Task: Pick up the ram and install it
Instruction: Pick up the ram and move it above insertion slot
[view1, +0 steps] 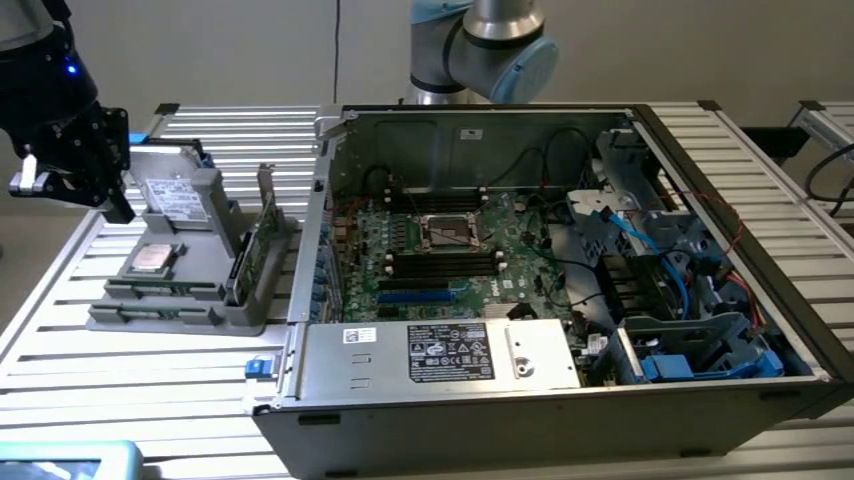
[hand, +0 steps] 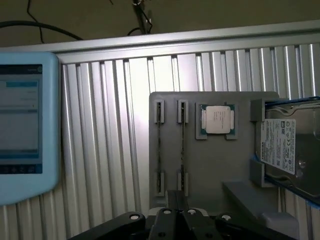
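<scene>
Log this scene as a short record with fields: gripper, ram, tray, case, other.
gripper: the gripper hovers over the gray tray, close to the ram holders
ram: the ram stands on edge in the tray's holders beside a second thin stick, not picked up
tray: on the slatted table, also holding a processor and a hard drive
case: the computer case is open, motherboard exposed, at the exterior view's right of the tray
other: blue-framed tablet on the table

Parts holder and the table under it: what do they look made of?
The parts holder looks like matte grey plastic, possibly printed: even dull colour, moulded slots, no glare. The table looks like bare aluminium: silvery ribbed slats catching bright reflections.
</scene>
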